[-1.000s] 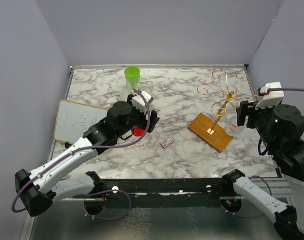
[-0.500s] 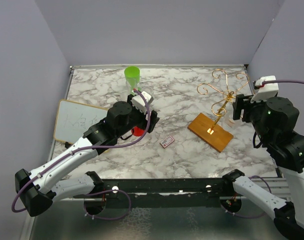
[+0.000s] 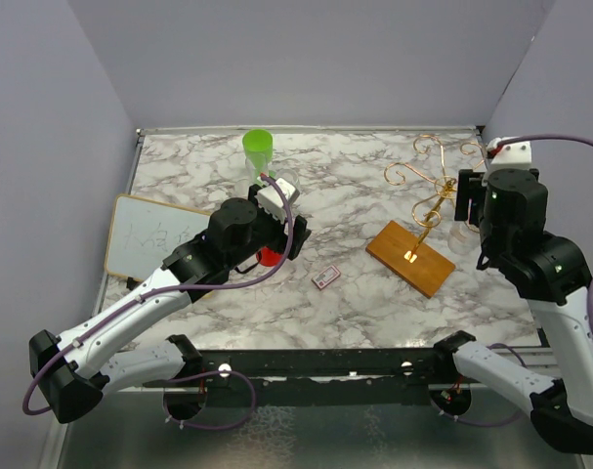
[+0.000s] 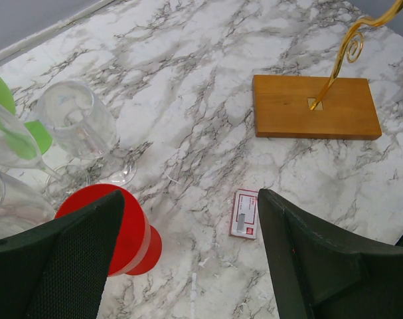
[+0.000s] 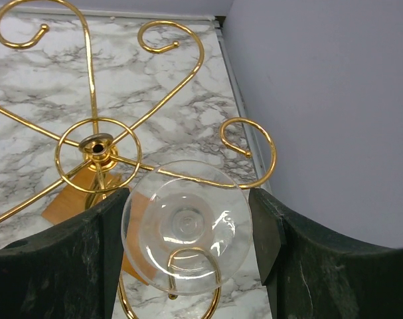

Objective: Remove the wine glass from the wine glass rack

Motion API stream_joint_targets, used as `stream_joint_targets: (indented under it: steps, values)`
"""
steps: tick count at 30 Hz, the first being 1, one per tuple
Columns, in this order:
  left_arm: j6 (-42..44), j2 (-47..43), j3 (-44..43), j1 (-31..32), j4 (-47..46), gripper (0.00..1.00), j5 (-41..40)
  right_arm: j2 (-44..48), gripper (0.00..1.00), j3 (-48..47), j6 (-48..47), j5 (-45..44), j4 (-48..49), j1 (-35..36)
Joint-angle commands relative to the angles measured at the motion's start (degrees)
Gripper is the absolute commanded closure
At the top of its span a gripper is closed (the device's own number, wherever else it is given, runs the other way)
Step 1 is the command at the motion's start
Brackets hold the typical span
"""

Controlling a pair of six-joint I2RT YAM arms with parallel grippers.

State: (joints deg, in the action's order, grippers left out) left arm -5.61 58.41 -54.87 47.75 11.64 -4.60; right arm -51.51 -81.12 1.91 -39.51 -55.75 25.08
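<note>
Wine glass (image 5: 186,222) is held upside down by the right hand, foot towards the right wrist camera, by the wine glass rack (image 5: 95,143), at the right side of the marble surface (image 3: 355,176) near the wall. Right hand (image 5: 186,199) closed on the glass, one finger on each side. Left hand (image 4: 190,196) spread, holding nothing, over the surface by a red cup (image 4: 121,226), well apart from the rack.

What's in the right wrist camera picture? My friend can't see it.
A wine glass is held upside down in front of the gold wine glass rack, its foot facing the camera, between the two dark fingers of the right pincer. Marble table below.
</note>
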Motion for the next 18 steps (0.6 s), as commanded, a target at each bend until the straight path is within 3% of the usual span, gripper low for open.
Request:
stream_joint_targets:
  steps: [1,11,18]
  values:
    - [0.49,-0.23,0.29,-0.05,-1.12,0.16,-1.41,-0.69,0.61,-1.29,2.03,-8.24,0.49,0.23]
    - [0.24,0.49,0.01,-0.02,-1.24,0.16,-1.22,1.92,0.62,-3.03,2.23,-14.51,-4.46,0.21]
    - [-0.78,1.49,-0.73,-0.18,-1.49,0.16,-0.25,6.42,0.64,-3.44,2.16,-9.99,-8.48,0.21]
